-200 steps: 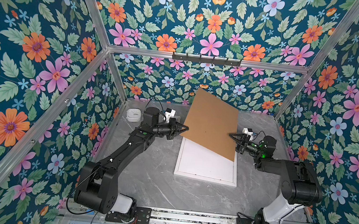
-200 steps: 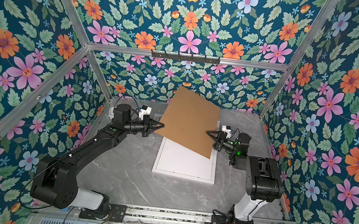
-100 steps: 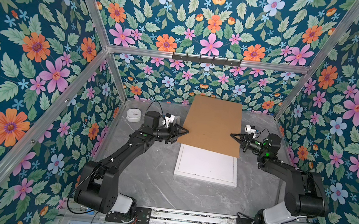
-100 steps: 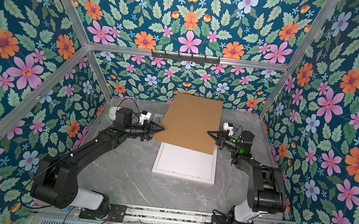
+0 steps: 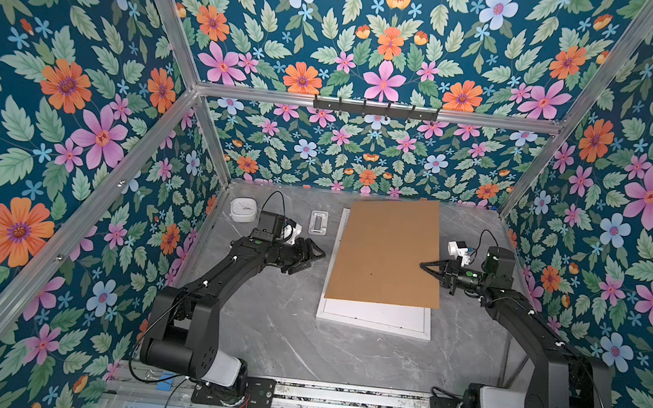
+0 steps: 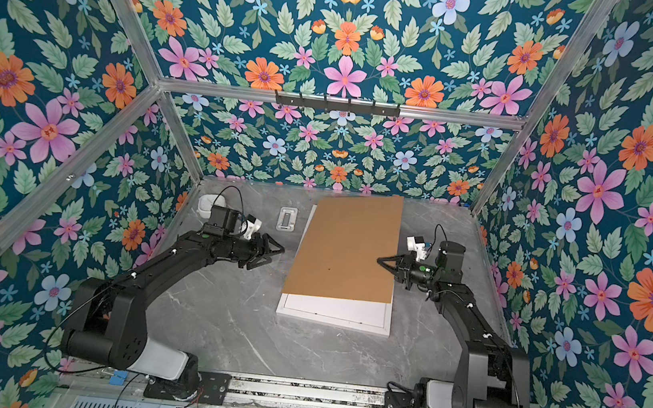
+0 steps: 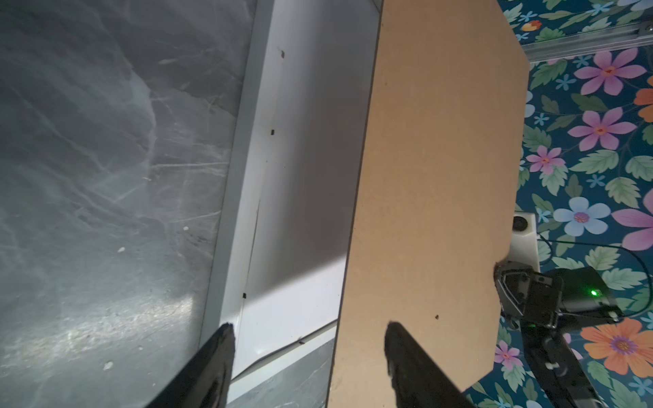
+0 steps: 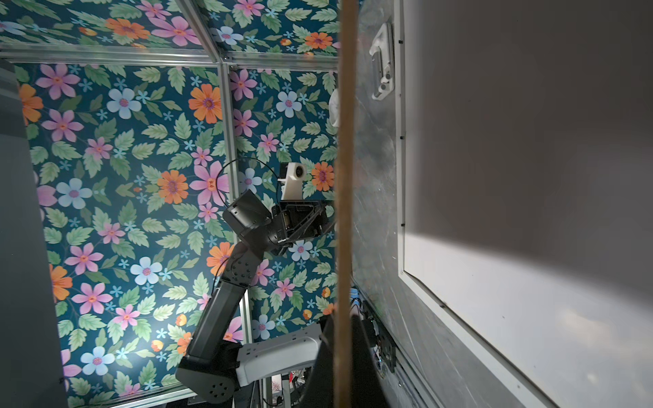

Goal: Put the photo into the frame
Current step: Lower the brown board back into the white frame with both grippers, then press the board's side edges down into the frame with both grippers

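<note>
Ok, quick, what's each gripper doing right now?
Left gripper: open, holding nothing.
Right gripper: shut on the brown backing board's right edge.

The brown board point(image 5: 386, 253) roofs most of the frame point(image 5: 374, 318) (near strip seemingly reachable); the table point(image 5: 261, 323) in front lies open.

Both top views are evenly lit and sharp. In the wrist views the frame point(image 7: 243, 141) is half shadowed by the board point(image 7: 424, 176), and glare is seen on the table point(image 7: 106, 318).
</note>
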You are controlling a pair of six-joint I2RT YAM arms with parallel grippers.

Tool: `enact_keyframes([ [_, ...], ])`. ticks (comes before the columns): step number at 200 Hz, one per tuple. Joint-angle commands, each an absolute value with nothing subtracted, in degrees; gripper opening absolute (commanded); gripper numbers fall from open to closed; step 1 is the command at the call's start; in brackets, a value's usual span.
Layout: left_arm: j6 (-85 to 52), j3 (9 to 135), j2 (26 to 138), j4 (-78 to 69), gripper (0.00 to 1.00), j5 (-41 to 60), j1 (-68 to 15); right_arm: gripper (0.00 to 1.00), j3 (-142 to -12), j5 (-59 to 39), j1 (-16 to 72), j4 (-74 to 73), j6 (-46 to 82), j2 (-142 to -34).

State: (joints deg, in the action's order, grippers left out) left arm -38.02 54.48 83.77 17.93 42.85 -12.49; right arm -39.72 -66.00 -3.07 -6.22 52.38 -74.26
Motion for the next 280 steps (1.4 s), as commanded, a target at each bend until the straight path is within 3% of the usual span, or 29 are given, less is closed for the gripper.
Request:
enact_keyframes([
  [1, -36.28, 53.56, 83.98, 15.72, 0.69, 40.85, -12.61, 0.00, -38.79, -64.51, -3.05, 0.38, 42.94, -72.16],
  [48, -37.00, 50.60, 85.76, 11.45, 0.67, 40.88, -13.01, 0.00, -35.07, -61.76, -2.90, 2.35, 36.22, -70.29],
  [89, -37.53, 49.92, 87.52, 8.47, 0.66, 41.48, -13.31, 0.00, -34.59, -60.53, -2.80, -3.05, 37.75, -70.46],
  [280, -37.53, 53.11, 97.19, 2.07, 0.61, 42.91, -16.99, 0.00, -41.84, -60.17, 1.85, -2.99, 34.70, -85.71],
])
